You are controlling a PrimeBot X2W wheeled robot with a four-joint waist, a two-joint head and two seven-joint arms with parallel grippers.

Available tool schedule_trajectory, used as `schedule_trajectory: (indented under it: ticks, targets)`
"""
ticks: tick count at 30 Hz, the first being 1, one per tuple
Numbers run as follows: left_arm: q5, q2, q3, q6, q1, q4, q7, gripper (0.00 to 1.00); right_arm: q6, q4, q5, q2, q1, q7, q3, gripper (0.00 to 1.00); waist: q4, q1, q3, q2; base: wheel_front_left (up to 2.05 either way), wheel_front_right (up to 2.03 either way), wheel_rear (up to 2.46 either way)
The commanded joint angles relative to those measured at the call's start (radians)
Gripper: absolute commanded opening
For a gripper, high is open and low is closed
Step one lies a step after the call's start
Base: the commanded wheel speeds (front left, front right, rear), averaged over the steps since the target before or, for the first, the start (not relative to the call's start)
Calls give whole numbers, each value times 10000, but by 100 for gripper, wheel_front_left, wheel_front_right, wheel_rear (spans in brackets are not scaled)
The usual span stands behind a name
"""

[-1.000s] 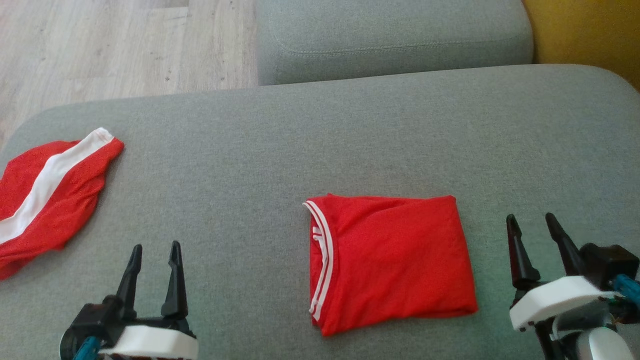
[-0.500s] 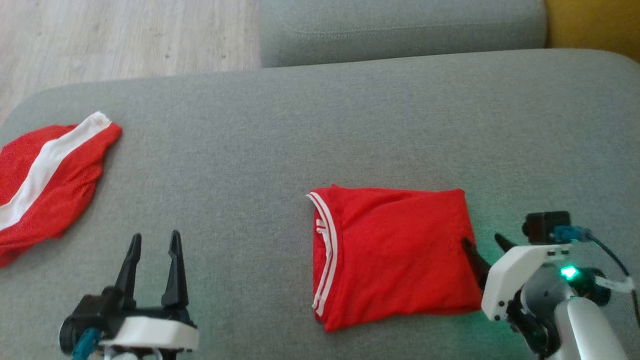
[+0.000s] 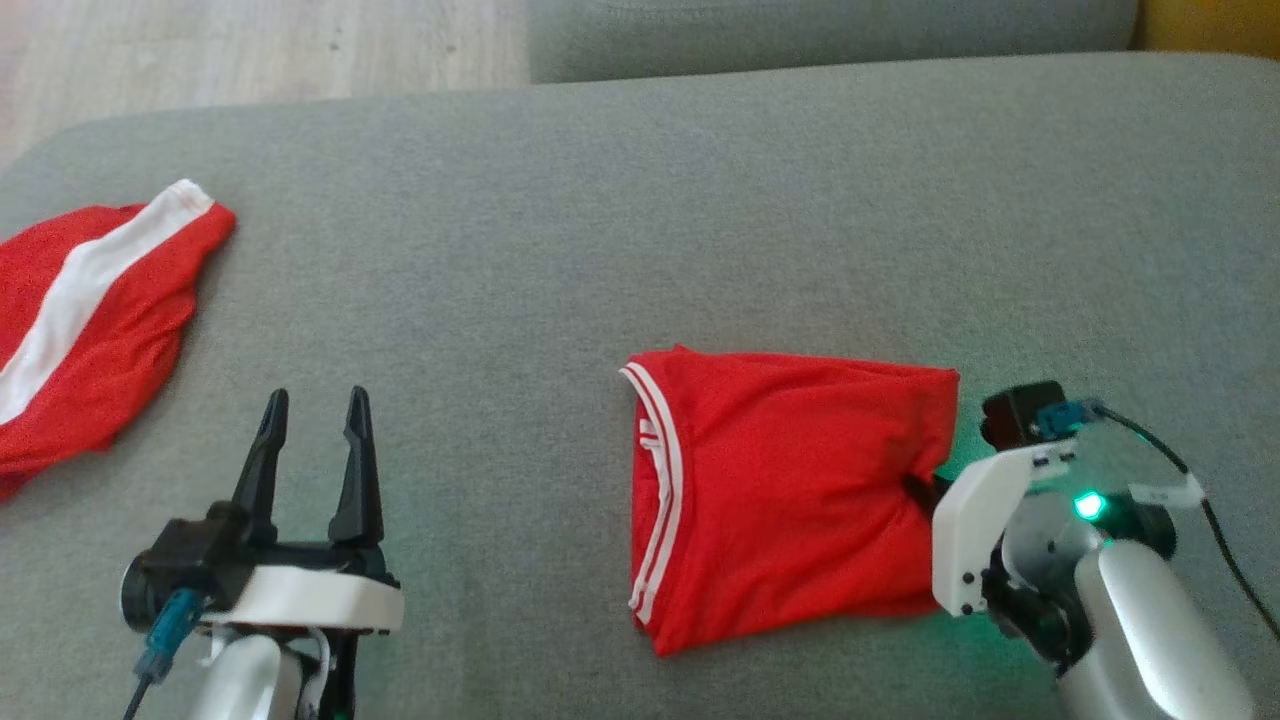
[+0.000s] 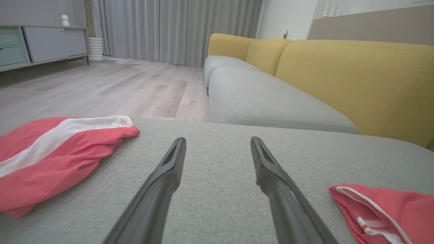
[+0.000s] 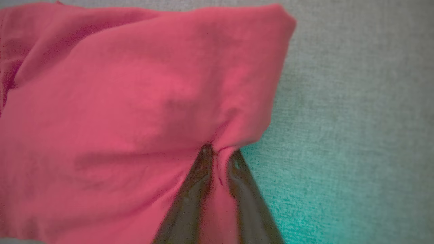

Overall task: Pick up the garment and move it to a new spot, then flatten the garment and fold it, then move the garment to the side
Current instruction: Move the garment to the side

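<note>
Folded shirt [image 3: 790, 490] lies mid-right on cushion [image 3: 600, 220]. Its right edge is clamped in right gripper [image 5: 219, 152], cloth bunched in the jaws, likely a grip for dragging it aside. Idle left gripper [image 3: 316, 398] has jaws apart, empty.

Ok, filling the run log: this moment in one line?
step: grasp | right gripper: shut on folded shirt edge | left gripper: open, empty | shirt: on sofa

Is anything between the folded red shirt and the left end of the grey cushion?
Yes: the open left gripper stands partway along, and a red garment with a white stripe lies at that end. The right gripper pinches the folded red shirt by its right edge.
</note>
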Motion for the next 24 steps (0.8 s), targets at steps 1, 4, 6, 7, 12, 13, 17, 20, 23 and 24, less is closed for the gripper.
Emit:
schedule_trajectory:
  ticks: [1,4,6,7,12,13,17,20,23,24]
  targets:
    - [41,129,332,-4,-470,-317,-65,100,69,-316,22,-166,-397,10,344,0,-105,-1,102,0,0,0,0]
    - [13,166,478,67,-413,-475,-77,100,69,-606,9,-947,-1075,-84,921,0,-394,-1,391,0,0,0,0]
    - [9,174,566,116,-448,-603,-82,100,69,-734,34,-1568,-1682,-149,1263,0,-617,-1,635,0,0,0,0]
    - [21,182,598,134,-483,-687,-85,100,69,-748,65,-1888,-2009,-178,1401,0,-747,-1,784,0,0,0,0]
    - [195,184,581,193,-917,-1031,-92,100,69,-274,241,-3350,-3417,-539,1297,0,-1289,-1,1497,0,0,0,0]
    - [233,192,575,204,-1019,-1093,-92,100,69,-121,248,-3569,-3638,-660,1161,0,-1397,-1,1638,0,0,0,0]
    - [387,290,601,288,-1373,-1365,-94,100,69,621,250,-4236,-4400,-1131,636,0,-1876,-1,2234,0,0,0,0]
    - [466,341,585,331,-1604,-1528,-92,100,69,1200,137,-4526,-4808,-1617,136,0,-2145,-1,2568,0,0,0,0]
    - [541,400,484,320,-1794,-1618,14,100,69,1714,-22,-4584,-5067,-2003,-447,0,-2359,-1,2817,0,0,0,0]
    - [567,426,456,319,-1855,-1642,49,100,69,1850,-99,-4572,-5135,-2134,-617,0,-2412,-1,2871,0,0,0,0]
